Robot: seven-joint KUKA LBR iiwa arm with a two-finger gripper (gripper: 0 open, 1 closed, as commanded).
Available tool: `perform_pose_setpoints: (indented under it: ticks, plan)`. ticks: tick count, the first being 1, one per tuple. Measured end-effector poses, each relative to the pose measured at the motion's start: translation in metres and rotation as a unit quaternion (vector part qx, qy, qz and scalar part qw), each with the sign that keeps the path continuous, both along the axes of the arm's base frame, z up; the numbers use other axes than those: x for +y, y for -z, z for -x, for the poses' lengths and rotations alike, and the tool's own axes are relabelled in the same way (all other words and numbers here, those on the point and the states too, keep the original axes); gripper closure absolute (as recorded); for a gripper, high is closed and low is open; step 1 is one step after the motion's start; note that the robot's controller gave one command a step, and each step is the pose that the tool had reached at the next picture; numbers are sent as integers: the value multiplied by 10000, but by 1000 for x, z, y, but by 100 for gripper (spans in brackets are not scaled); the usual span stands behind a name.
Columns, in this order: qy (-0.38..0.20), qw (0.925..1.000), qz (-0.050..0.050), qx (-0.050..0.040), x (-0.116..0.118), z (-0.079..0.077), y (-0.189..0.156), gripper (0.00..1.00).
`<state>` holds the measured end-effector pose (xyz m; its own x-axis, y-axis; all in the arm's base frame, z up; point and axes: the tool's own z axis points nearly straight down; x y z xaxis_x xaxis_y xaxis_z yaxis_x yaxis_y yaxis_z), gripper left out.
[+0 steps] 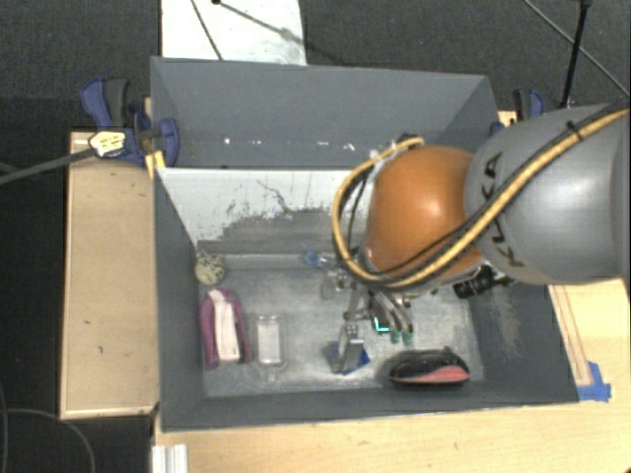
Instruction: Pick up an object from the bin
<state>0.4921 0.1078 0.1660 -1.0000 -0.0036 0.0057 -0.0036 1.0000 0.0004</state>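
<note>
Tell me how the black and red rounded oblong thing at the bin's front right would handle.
The black and red rounded oblong thing looks hard and smooth: probably stiff, and apt to slip from a pinch. It lies low and flat on the floor of the grey metal bin, so a push should slide it, not roll or tip it.

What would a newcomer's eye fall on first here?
The arm's orange cover looms over the middle of the bin, its gripper low by a small blue thing near the front wall. A black-and-red object lies beside it on the view's right, a purple-and-pink packet on the left.
</note>
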Motion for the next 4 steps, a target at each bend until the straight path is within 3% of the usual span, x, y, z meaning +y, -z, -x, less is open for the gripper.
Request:
perform_pose_setpoints:
  ticks: [1,2,3,4]
  plan:
    - [-66,10000,16,1,-58,-2,74,0]
    - [-71,10000,-3,-36,-54,-4,69,100]
    - [-228,9997,-8,-76,-33,-6,-24,100]
    - [-374,9993,-7,-94,-22,-16,-168,100]
